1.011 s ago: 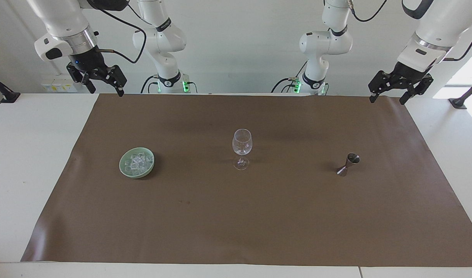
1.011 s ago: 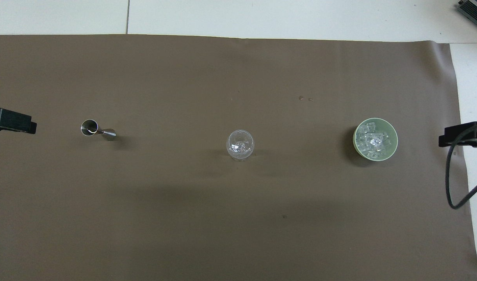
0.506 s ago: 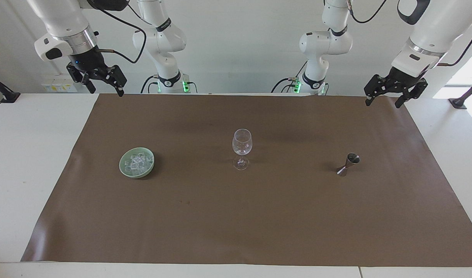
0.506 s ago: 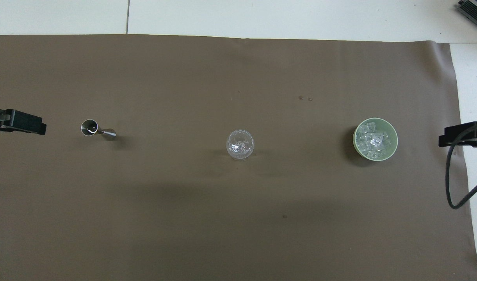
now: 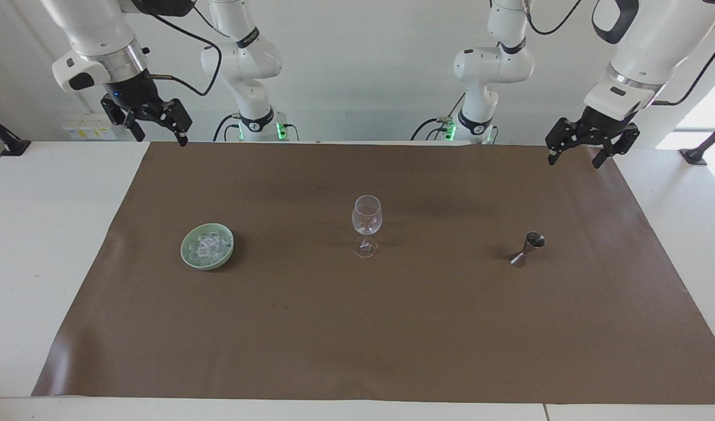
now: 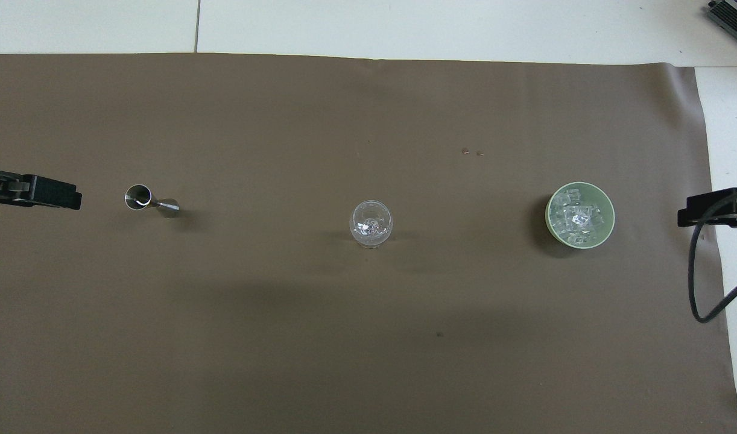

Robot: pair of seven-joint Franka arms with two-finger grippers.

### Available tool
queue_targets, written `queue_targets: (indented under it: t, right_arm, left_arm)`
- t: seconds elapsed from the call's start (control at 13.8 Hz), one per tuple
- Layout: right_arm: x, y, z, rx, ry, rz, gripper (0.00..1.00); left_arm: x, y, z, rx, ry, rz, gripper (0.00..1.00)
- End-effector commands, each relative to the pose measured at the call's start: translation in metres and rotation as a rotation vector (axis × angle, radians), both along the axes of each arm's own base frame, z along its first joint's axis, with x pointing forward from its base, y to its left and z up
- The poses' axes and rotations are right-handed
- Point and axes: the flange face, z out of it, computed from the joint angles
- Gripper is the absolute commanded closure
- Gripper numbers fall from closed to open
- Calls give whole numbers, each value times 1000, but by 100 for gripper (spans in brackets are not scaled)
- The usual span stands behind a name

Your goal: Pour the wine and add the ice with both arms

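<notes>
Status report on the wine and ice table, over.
Left gripper and right gripper open, empty, raised. Ice in green bowl; wine glass upright mid-mat; jigger untouched. Nothing obstructing.

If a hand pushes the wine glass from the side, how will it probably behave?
The wine glass stands upright on a thin stem over a small foot, with a wider bowl above, so a push high up would probably tip it. It looks empty, so likely light. Its thin clear wall suggests it is fragile and may be slippery.
</notes>
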Motion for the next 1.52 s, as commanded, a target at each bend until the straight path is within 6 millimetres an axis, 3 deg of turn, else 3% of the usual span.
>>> queue_targets:
  t: [0.0,0.22,0.43,0.87,1.08,1.44]
  right_arm:
    - [-5,-1,1,24,-4,26,0]
    - [-5,-1,1,25,-3,26,0]
    - [-5,-1,1,24,-4,26,0]
    - [-5,-1,1,23,-4,26,0]
    - [-5,-1,1,24,-4,26,0]
    - [-5,-1,1,23,-3,26,0]
  left_arm:
    - [-7,2,3,-11,-5,-2,0]
    - [-2,2,11,-14,-26,0,0]
    - [20,4,13,-14,-21,5,0]
    - [68,9,-30,-79,42,34,0]
    - [82,38,-52,-151,72,170,0]
    - [89,58,-75,-193,74,306,0]
